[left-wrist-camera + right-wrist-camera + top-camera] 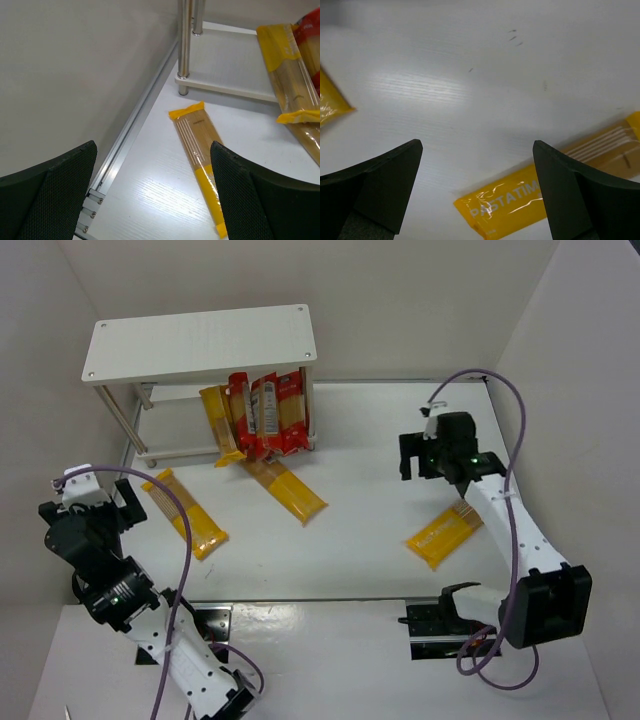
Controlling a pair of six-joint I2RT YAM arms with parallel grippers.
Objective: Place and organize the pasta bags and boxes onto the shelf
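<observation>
The white shelf (200, 340) stands at the back left. Several yellow and red-edged pasta packs (262, 416) lean upright on its lower tier. Three yellow packs lie flat on the table: one at the left (184, 512), also in the left wrist view (200, 150); one in the middle (287, 491); one at the right (446, 534), also in the right wrist view (545, 197). My left gripper (95, 502) (152, 192) is open and empty, left of the left pack. My right gripper (432, 455) (477, 185) is open and empty, above the table just beyond the right pack.
A metal rail (132, 132) runs along the table's left edge by the grey wall. The shelf's chrome legs (185, 45) stand beyond the left pack. Walls close the table on three sides.
</observation>
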